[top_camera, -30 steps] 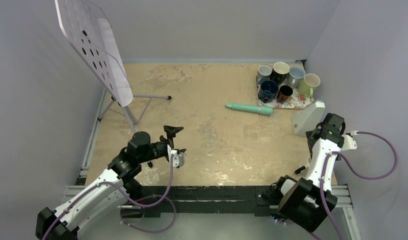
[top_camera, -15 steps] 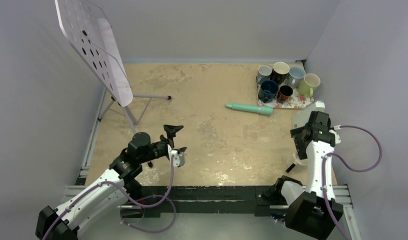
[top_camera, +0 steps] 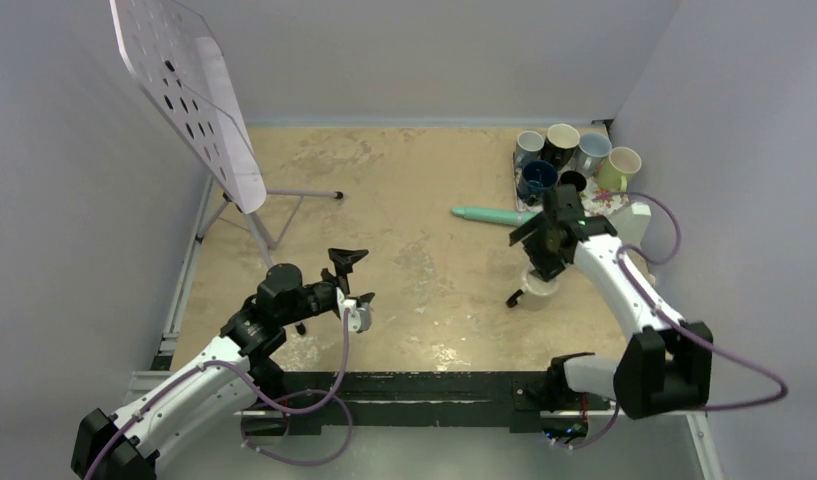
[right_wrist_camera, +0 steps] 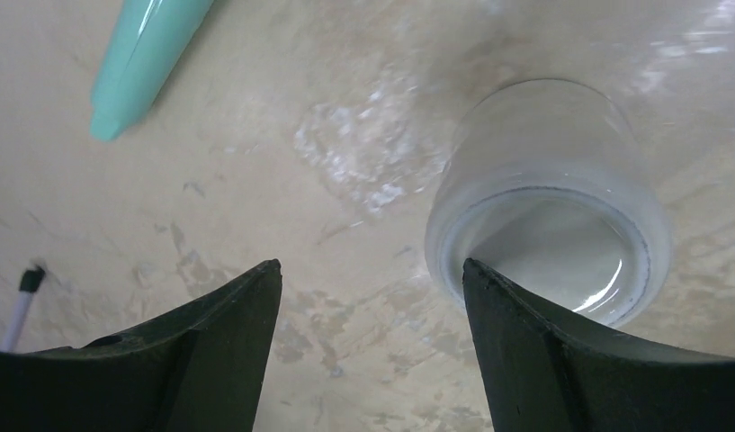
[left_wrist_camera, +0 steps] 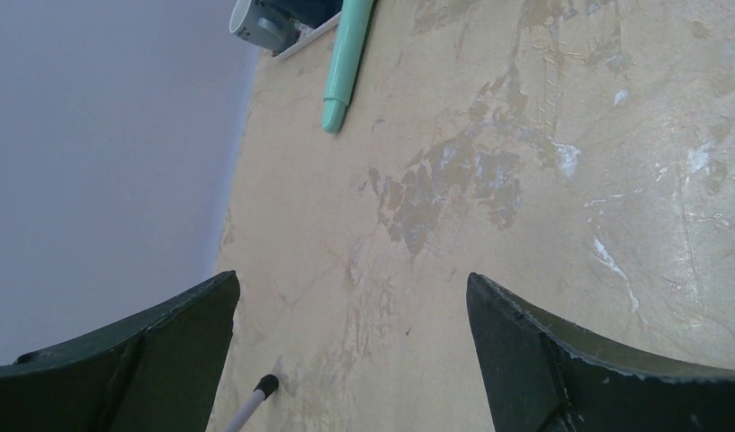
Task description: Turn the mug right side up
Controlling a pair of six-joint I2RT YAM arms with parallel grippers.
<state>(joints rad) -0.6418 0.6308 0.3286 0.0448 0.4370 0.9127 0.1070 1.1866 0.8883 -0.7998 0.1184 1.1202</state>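
Top view: a second ago the right arm was out by the right wall carrying the pale mug (top_camera: 536,296) off the surface. It has since swung inward, and the mug stands on the tabletop (top_camera: 414,180), right of centre, in front of the teal tube (top_camera: 481,212). The right pincer (top_camera: 540,270) hangs directly over the mug. The left pincer (top_camera: 356,280) hasn't moved: near left, wide open, holding nothing. The perforated board (top_camera: 189,90) on its stand is at far left. The tray (top_camera: 606,208) at far right carries six other mugs (top_camera: 562,140), all mouth up. Nothing shows inside them, though the dark interiors are hard to read.

Left wrist: left pincer (left_wrist_camera: 350,288) spread to full width over bare tabletop, nothing between the jaws. The teal tube (left_wrist_camera: 344,63) and two tray mugs are at the top edge. A white rod (left_wrist_camera: 254,396) with a black tip is at the bottom.

Right wrist: right pincer (right_wrist_camera: 372,270) is parted wide with no grip. The mug (right_wrist_camera: 548,207) sits below and off toward the right jaw, not clamped. I can't tell whether that jaw brushes it. Its round end faces the camera, with a thick rim and a smooth grey inside that looks empty. It's probably a recessed base, so the mug is still upside down, but the mouth can't be ruled out from this angle. The teal tube (right_wrist_camera: 143,58) is at upper left.

By my reading the flip is still to be done.
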